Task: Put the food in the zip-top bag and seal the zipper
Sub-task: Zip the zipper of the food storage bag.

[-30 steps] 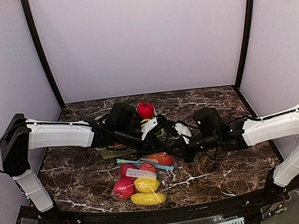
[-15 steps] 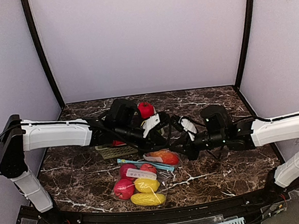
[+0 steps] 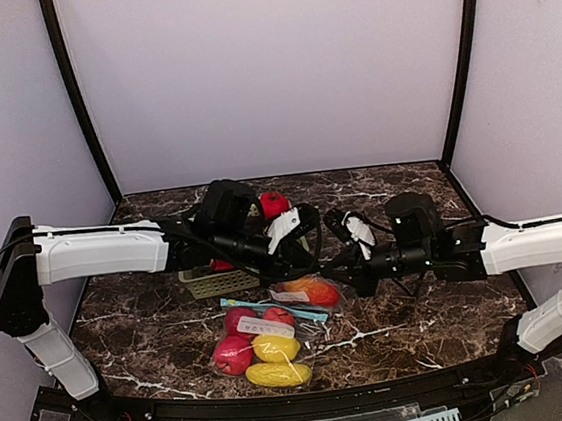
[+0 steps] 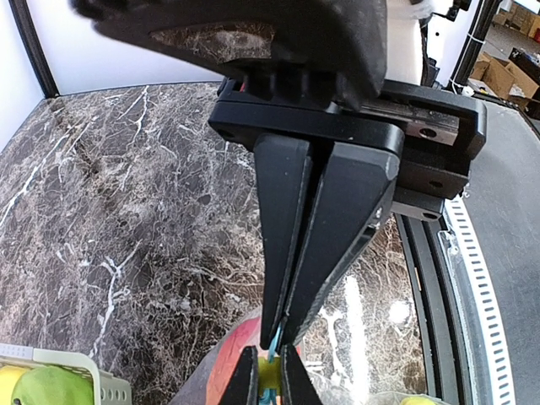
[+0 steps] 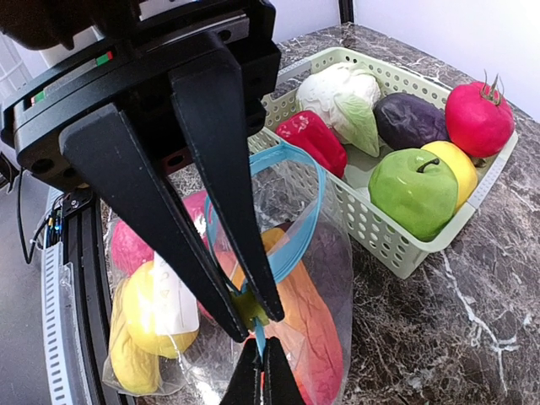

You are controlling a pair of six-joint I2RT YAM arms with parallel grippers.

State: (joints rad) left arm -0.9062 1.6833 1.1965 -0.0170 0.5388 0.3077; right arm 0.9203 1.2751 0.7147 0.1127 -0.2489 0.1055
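glossy plastic toy food (image 3: 275, 349), rounded red, yellow and orange pieces, lies inside a clear crinkly zip-top bag (image 5: 325, 278) on the dark veined marble table (image 3: 403, 318). more pieces, a pale cabbage (image 5: 342, 101) and a smooth green apple (image 5: 413, 190), sit in the pale green slatted basket (image 5: 396, 245). left gripper (image 4: 278, 337) and right gripper (image 5: 253, 325) each pinch the bag's thin blue zipper rim (image 5: 299, 211), tips facing.

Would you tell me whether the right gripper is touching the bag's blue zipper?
Touching. The right wrist view shows the right gripper shut on the blue zipper, whose strip runs straight down into the pinch.
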